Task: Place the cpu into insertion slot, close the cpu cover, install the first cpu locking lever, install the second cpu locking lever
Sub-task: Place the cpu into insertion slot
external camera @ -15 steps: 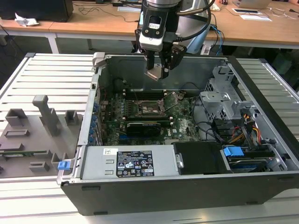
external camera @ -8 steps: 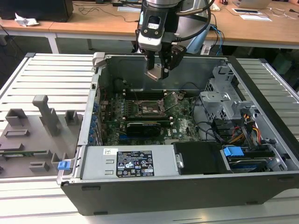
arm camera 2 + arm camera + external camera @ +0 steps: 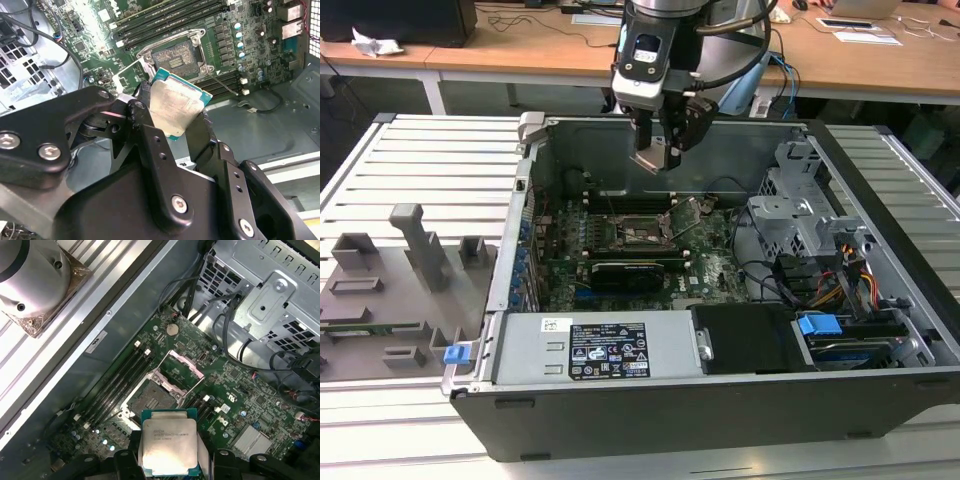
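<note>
The small square cpu (image 3: 167, 447), silver-grey metal on top with a green edge, is clamped by its opposite sides between the black jaws. It is held in the air at the upper centre of the exterior view, above the open dark-grey computer case (image 3: 670, 415) on the slatted grey desk (image 3: 420, 150). In the first wrist view the square black insertion slot (image 3: 150, 394) on the green motherboard (image 3: 235, 385) is seen bare beneath the chip and apart from it, with the thin metal cpu cover (image 3: 182, 369) swung open beside it.
</note>
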### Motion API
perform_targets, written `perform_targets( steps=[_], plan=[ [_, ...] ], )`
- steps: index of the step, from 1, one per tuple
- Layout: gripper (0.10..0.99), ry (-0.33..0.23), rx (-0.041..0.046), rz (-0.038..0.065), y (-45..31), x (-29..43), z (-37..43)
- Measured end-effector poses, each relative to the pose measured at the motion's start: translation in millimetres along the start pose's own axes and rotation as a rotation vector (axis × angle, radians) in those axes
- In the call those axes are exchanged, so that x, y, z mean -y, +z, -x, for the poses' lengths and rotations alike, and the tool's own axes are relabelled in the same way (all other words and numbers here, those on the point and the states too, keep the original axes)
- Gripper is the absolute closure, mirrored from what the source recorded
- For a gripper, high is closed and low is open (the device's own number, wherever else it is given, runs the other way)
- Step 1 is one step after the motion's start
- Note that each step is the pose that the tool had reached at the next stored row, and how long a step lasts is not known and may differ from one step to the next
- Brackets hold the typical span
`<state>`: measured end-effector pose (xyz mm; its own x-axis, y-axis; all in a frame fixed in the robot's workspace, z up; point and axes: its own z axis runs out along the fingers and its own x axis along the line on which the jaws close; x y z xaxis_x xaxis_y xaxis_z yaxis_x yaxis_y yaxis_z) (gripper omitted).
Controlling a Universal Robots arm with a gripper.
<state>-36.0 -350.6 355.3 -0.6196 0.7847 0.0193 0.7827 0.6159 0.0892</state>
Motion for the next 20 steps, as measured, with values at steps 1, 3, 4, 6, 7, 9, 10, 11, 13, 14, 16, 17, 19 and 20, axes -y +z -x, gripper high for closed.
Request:
perform_targets(
  steps=[1,3,4,6,7,9,10,11,13,14,16,17,19,20],
  plan=[
    [0.561,0.005,0.0005,0.000,0.1,0.0,0.0],
    [0.561,0.021,0.0019,0.000,0.5,0.0,0.0],
    [0.561,0.027,0.0024,0.000,0.6,0.0,0.0],
    [0.561,0.039,0.0034,0.001,1.1,0.1,0.0],
    [0.561,0.044,0.0039,0.001,1.6,0.1,0.0],
    [0.561,0.051,0.0045,0.001,2.7,0.2,0.0],
    [0.561,0.053,0.0042,0.000,3.6,0.4,0.0],
    [0.561,0.054,0.0035,-0.001,5.2,0.5,0.0],
    [0.561,0.059,0.0024,-0.003,6.9,0.7,0.1],
    [0.561,0.069,0.0026,-0.004,8.1,0.7,0.1],
    [0.561,0.081,0.0033,-0.004,8.8,0.8,0.2],
    [0.561,0.090,0.0040,-0.004,9.3,0.8,0.2],
    [0.561,0.100,0.0046,-0.004,9.8,0.9,0.2],
    [0.561,0.107,0.0050,-0.004,10.1,0.9,0.2]
  ],
)
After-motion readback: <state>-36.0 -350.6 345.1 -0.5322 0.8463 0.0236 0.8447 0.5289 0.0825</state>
